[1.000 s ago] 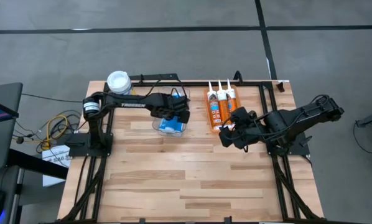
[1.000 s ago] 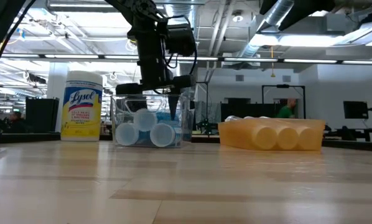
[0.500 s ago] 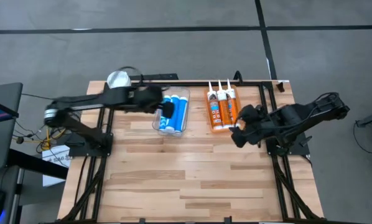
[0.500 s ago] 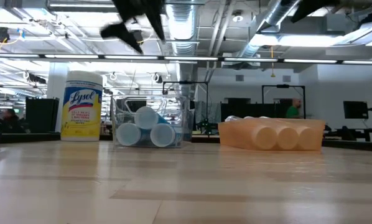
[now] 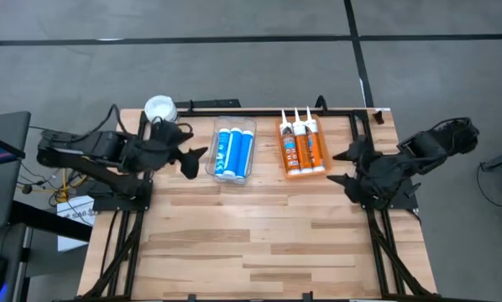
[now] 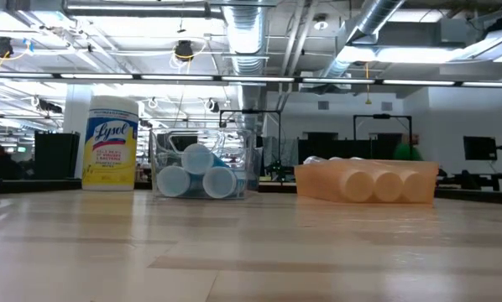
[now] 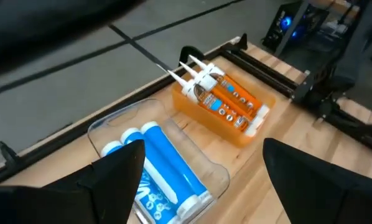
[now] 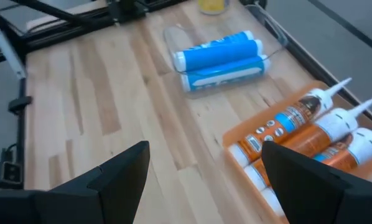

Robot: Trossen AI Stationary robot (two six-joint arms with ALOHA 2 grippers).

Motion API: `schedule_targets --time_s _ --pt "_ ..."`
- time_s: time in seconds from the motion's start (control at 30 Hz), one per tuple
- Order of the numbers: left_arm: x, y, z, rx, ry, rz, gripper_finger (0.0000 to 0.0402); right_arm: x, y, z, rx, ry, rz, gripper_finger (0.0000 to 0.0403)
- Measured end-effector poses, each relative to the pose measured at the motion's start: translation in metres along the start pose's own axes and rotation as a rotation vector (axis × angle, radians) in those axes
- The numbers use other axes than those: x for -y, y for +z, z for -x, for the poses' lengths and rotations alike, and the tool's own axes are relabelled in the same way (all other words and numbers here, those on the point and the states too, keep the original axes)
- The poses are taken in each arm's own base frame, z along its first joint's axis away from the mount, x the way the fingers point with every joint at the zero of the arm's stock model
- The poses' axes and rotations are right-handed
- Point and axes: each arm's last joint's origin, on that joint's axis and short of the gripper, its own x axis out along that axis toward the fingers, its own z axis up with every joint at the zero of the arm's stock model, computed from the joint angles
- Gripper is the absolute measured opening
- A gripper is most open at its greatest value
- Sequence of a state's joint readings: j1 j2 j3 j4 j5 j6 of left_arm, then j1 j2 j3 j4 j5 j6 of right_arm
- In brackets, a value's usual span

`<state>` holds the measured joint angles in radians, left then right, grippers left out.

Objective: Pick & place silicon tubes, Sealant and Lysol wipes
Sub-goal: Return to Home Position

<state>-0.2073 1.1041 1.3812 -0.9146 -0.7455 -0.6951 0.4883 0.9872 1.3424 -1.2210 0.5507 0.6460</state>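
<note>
L fingers (image 7: 117,177) now off clear bin (image 5: 211,156) w/ 3 blue tubes (image 5: 234,153)

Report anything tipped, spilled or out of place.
Nothing stands out. The blue sealant tubes lie inside the clear bin, the orange tubes in the orange tray, and the Lysol wipes stand upright at the back left corner. The left gripper and right gripper are open, off to the sides.

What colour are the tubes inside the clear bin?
The tubes are blue; the left wrist view shows them best.
</note>
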Motion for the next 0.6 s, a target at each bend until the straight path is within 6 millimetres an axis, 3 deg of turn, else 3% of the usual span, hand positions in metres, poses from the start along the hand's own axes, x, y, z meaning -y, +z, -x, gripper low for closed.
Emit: schedule_targets --time_s 0.17,0.4,0.6 --pt "0.007 -0.029 -0.011 0.002 -0.006 -0.015 0.0319 0.004 -0.024 -0.003 0.045 0.103 -0.011 0.0302" --pt "0.018 -0.075 -0.045 0.028 -0.24 0.042 0.0319 0.013 -0.069 -0.022 0.174 0.323 -0.082 0.0302" --pt "0.009 -0.122 -0.071 0.057 -0.284 0.09 0.0319 0.024 -0.102 -0.037 0.187 0.391 -0.152 0.0302"
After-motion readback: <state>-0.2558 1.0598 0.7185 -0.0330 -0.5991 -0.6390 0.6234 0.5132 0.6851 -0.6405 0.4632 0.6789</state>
